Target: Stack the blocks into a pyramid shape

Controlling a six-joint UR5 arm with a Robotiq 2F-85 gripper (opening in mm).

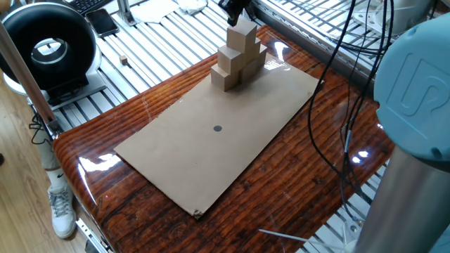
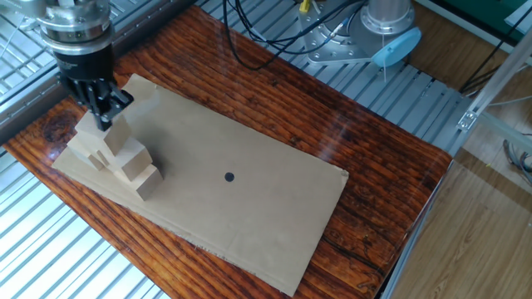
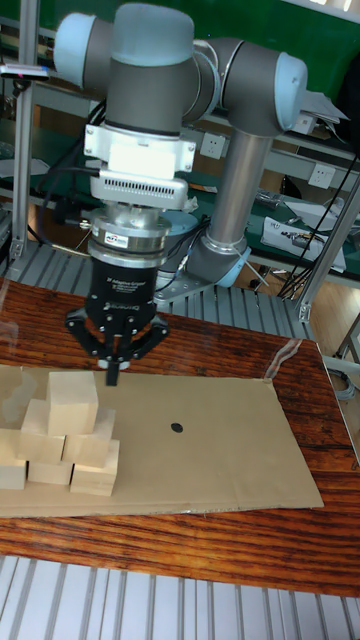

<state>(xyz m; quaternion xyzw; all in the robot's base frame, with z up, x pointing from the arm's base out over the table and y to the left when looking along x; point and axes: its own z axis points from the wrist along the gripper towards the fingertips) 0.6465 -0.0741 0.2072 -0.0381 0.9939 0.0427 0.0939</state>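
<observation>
Your gripper [image 3: 112,374] hangs just above and beside the top block [image 3: 73,404], its fingers pressed together and holding nothing. The blocks [image 1: 238,53] stand stacked as a pyramid at one end of the cardboard sheet [image 1: 211,147], close to its edge. The rest of the sheet lies bare except for a black dot [image 2: 229,176], on the glossy wooden table [image 2: 366,224].

Tan wooden blocks [image 3: 70,430] in 3-tier pyramid, sheet's far end
</observation>
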